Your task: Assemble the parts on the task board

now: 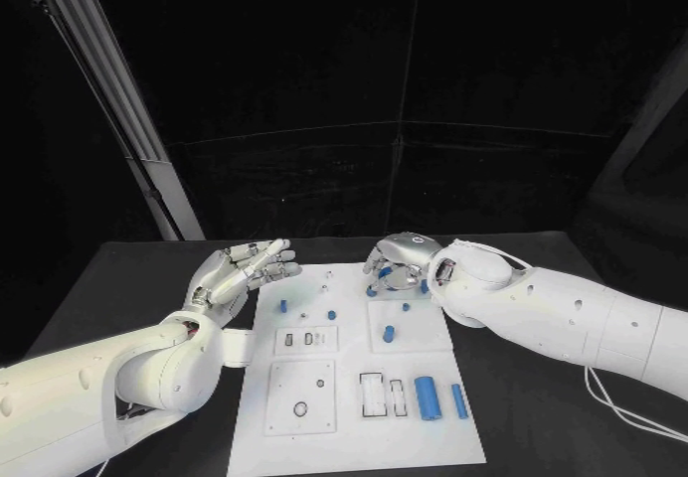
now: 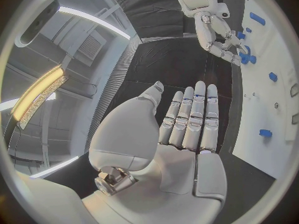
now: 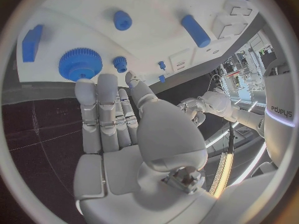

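left robot hand (image 1: 241, 270): released, fingers straight, raised beside board edge, nothing held
right robot hand (image 1: 398, 260): fingers apart, empty, hovering over far board end
gear (image 3: 80, 63): just past right fingertips, on task board (image 1: 344, 437)
handling: likely light, rigid plastic; pinch at toothed rim
board recesses: some vacant, some with blue parts (image 1: 428, 397)

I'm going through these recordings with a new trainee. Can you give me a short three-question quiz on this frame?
1. True or false: the left hand holds a blue part.
2. Which hand is over the far end of the white board? A) left B) right
3. Fill in: in the right wrist view, the large blue toothed piece near the fingers is a ____.

Key: 1 false, it holds nothing and its fingers are spread; 2 B; 3 gear.
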`<action>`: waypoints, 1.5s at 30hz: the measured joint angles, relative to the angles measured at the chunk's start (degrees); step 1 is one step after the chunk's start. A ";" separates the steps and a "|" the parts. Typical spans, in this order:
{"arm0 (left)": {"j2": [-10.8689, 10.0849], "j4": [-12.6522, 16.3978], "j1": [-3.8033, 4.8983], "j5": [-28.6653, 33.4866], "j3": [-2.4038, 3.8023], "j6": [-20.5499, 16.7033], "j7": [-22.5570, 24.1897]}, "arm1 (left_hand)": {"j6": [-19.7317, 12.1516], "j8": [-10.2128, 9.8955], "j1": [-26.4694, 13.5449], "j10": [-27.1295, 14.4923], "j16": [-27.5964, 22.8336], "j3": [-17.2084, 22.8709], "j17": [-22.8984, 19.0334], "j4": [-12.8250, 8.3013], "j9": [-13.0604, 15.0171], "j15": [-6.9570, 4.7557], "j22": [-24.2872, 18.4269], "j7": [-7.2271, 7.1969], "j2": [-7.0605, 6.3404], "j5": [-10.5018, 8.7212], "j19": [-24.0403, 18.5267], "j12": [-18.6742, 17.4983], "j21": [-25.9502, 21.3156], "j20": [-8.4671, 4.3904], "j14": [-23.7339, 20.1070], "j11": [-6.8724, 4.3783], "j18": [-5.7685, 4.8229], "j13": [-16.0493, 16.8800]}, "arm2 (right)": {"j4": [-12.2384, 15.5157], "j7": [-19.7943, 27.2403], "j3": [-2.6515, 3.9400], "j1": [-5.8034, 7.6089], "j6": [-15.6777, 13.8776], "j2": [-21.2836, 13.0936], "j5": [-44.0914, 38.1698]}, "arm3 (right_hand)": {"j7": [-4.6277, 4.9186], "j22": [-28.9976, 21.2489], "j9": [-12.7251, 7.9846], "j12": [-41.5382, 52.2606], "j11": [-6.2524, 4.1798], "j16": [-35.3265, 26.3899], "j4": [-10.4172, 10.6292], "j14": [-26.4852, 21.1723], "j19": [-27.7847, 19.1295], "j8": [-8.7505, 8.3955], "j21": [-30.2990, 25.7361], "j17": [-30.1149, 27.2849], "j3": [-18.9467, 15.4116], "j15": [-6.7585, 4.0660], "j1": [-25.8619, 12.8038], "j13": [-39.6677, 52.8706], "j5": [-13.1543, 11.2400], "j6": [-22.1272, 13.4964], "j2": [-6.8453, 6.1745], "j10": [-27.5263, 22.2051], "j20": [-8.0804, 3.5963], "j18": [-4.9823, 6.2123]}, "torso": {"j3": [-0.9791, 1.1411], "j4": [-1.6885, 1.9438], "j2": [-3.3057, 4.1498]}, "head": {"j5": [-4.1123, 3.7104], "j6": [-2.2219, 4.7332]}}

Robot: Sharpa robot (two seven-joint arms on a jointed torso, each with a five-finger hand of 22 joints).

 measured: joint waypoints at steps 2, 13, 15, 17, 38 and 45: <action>-0.01 -0.05 0.02 0.08 0.00 0.04 -0.04 | 0.00 0.00 -0.21 0.00 0.00 0.00 0.00 0.00 0.00 0.00 -0.04 0.00 0.21 0.00 0.00 0.00 0.00 0.00 0.00 0.00 0.00 0.00 | 0.09 -0.20 0.00 0.02 0.77 0.00 -0.40 | 0.00 2.14 0.00 0.00 0.00 2.45 0.19 0.00 0.49 0.00 1.68 2.42 0.20 0.00 -0.22 0.00 -0.19 0.00 -0.22 0.00 0.07 -0.19 | -0.01 0.05 0.12 | 0.00 -0.04; -0.20 -0.26 0.08 0.34 0.01 0.13 -0.28 | -0.01 0.00 -0.21 0.00 0.00 0.00 -0.01 0.00 -0.05 0.00 -0.04 0.00 0.21 0.00 0.00 0.00 0.00 0.00 0.00 0.00 -0.01 -0.04 | -0.19 -0.83 0.00 0.06 4.55 0.33 -1.82 | 0.00 6.96 0.01 0.00 0.00 7.82 0.03 -0.01 1.61 0.00 5.34 7.60 1.17 0.00 -0.22 0.00 -0.27 0.00 -0.22 0.00 0.17 -0.94 | 0.01 0.23 0.57 | -0.03 -0.03; -0.22 -0.29 0.08 0.36 0.01 0.14 -0.33 | -0.01 0.00 -0.21 0.00 0.00 0.00 -0.01 0.00 -0.05 0.00 -0.04 0.00 0.21 0.00 0.00 0.00 0.00 0.00 0.00 0.00 -0.01 -0.05 | -0.37 -0.85 0.00 0.06 4.93 0.46 -2.00 | 0.00 7.58 0.01 0.00 0.00 8.43 0.05 -0.01 1.61 0.00 5.90 8.17 1.63 0.00 -0.22 0.00 -0.52 0.00 -0.22 0.00 0.17 -0.94 | 0.04 0.23 0.60 | 0.00 -0.01; -0.23 -0.30 0.10 0.38 0.01 0.17 -0.37 | -0.01 0.00 -0.21 0.00 0.00 0.00 -0.01 0.00 -0.05 0.00 -0.04 0.00 0.21 0.00 0.00 0.00 0.00 0.00 0.00 0.00 -0.01 -0.05 | -0.52 -0.85 0.00 0.06 5.23 0.61 -2.13 | 0.00 8.08 0.01 0.00 0.00 9.07 -0.02 -0.01 1.61 0.00 6.38 8.68 2.07 0.00 -0.22 0.00 -1.17 0.00 -0.22 0.00 0.17 -0.93 | 0.07 0.24 0.65 | 0.04 0.06; -0.25 -0.77 0.25 0.48 0.01 0.62 -1.15 | -0.01 0.00 -0.21 0.00 -0.22 0.01 -0.08 -0.32 -0.16 0.00 -0.22 0.00 0.21 -0.01 0.00 -0.22 0.00 0.00 -0.01 0.00 -0.01 -0.10 | -1.66 -0.53 0.15 0.28 6.72 1.79 -2.41 | -0.52 15.07 0.07 -0.03 -0.65 15.49 0.25 -0.01 3.96 0.06 11.47 14.62 9.89 0.00 -0.27 -0.07 -5.81 2.84 2.73 2.58 0.07 -2.73 | 0.30 0.40 1.02 | -0.02 -0.17; -0.40 -0.78 0.28 0.49 0.01 0.90 -1.47 | -0.01 0.00 -0.21 0.00 -0.22 0.01 -0.08 -0.32 -0.16 0.00 -0.27 0.00 0.21 -0.01 0.00 -0.22 0.00 0.00 -0.01 0.00 -0.01 -0.14 | -0.79 -0.42 -0.01 0.04 3.61 1.56 -1.90 | -0.69 16.42 0.07 -0.04 -0.94 16.77 1.64 -0.01 3.96 0.08 12.49 15.40 12.52 0.00 -2.01 0.06 -4.78 3.84 1.67 3.45 0.07 -2.72 | 0.37 0.42 1.05 | 0.04 -0.09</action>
